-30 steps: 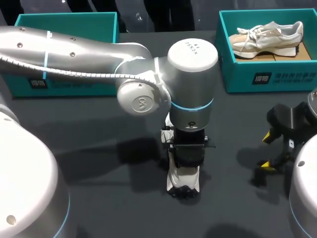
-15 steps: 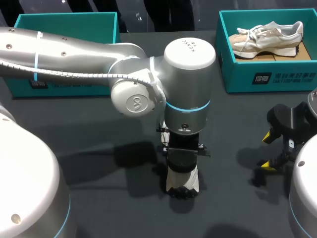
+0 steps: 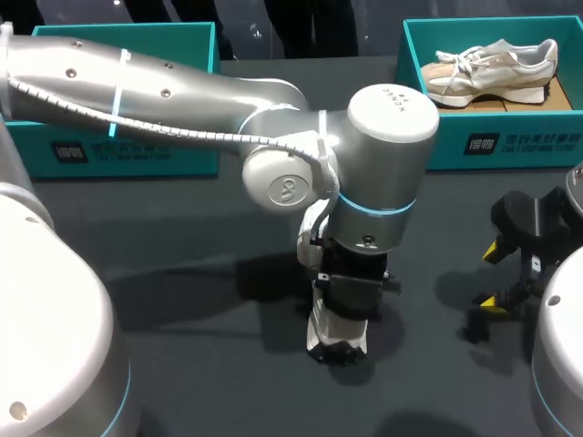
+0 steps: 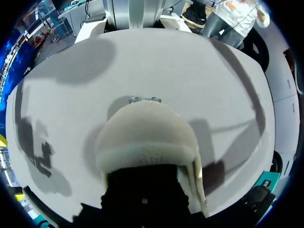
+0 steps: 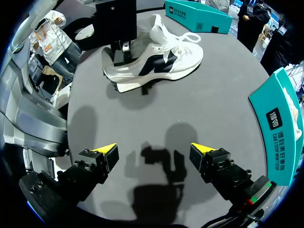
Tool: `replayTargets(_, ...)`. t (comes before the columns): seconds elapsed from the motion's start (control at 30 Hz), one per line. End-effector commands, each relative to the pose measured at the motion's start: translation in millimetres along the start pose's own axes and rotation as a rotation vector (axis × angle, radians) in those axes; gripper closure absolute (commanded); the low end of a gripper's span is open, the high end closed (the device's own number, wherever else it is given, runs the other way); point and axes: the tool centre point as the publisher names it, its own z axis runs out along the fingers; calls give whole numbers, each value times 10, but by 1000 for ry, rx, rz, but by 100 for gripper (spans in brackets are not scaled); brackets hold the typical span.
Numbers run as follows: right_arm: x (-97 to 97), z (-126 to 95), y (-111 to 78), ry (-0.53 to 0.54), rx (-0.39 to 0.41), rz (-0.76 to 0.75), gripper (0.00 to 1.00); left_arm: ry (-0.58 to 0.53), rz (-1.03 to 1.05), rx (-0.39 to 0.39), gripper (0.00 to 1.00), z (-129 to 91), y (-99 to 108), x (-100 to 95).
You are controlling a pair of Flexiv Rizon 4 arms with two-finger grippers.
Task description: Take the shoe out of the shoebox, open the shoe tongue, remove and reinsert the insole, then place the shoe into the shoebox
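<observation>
A white shoe with dark side panels (image 3: 337, 339) stands on the dark table near the middle. My left arm comes across from the left, and my left gripper (image 3: 351, 289) points down into the shoe's heel opening. In the left wrist view the rounded heel (image 4: 145, 133) lies just ahead of the gripper's black body, which hides the fingertips and anything between them. In the right wrist view the shoe (image 5: 159, 59) lies side-on ahead, with the left gripper (image 5: 118, 45) at its heel. My right gripper (image 3: 490, 275) (image 5: 154, 149) hovers open and empty at the table's right. An empty teal shoebox (image 3: 137, 150) sits back left.
A second teal shoebox (image 3: 510, 137) (image 5: 280, 128) at the back right holds a beige shoe (image 3: 492, 68). In the right wrist view it stands beside my right gripper. Bare table lies between my right gripper and the white shoe.
My left arm's wrist has swung to the right above the shoe, tilting the gripper. The shoe has stayed nearly in place. The right arm has not moved.
</observation>
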Motion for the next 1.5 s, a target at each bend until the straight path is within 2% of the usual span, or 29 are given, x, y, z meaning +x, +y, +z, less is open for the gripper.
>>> replayTargets(0.03,22,-8,-5,-3,1,0,0,-40,-3,-40,100,-212,-19,146)
replayTargets(0.23,22,-8,-5,-3,1,0,0,-78,-33,-94,100,-422,83,228)
replayTargets(0.4,22,-8,-5,-3,1,0,0,-95,-76,-169,100,-490,158,264)
replayTargets(0.63,22,-8,-5,-3,1,0,0,-101,-86,-212,100,-556,292,221)
replayTargets(0.7,22,-8,-5,-3,1,0,0,-98,-85,-224,90,-566,314,201)
replayTargets(0.77,22,-8,-5,-3,1,0,0,-88,-87,-240,87,-566,341,176)
replayTargets(0.97,22,-8,-5,-3,1,0,0,-74,-92,-249,67,-559,414,143)
replayTargets(1.37,22,-8,-5,-3,1,0,0,-57,-111,-229,50,-507,503,117)
replayTargets(1.4,22,-8,-5,-3,1,0,0,-58,-111,-228,46,-507,505,117)
replayTargets(1.5,22,-8,-5,-3,1,0,0,-63,-111,-220,24,-523,514,118)
